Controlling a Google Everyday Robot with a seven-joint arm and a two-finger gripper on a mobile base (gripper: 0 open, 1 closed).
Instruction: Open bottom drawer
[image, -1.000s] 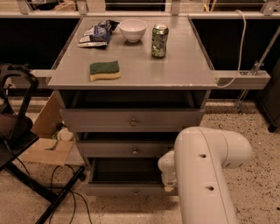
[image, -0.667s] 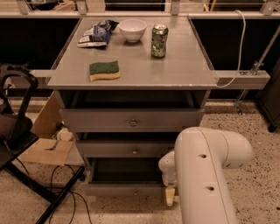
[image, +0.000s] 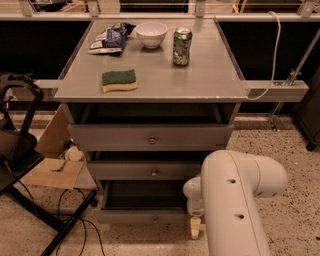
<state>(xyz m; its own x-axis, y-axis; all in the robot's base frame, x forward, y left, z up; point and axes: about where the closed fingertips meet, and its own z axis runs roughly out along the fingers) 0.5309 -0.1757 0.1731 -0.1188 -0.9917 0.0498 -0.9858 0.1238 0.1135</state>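
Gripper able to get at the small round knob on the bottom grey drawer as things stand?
Probably yes. The gripper hangs low beside one end of the bottom grey drawer, whose front is already pulled out. Its small round knob sits a short way along, with nothing visible between them.

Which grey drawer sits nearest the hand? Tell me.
The bottom grey flat-fronted drawer, lowest of three, its front by the floor. The hand hangs at its right end; the middle drawer and top drawer sit higher.

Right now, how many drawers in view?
3, stacked under the tabletop: top drawer, middle drawer, bottom drawer lowest, pulled out. Gripper hangs at its right end.
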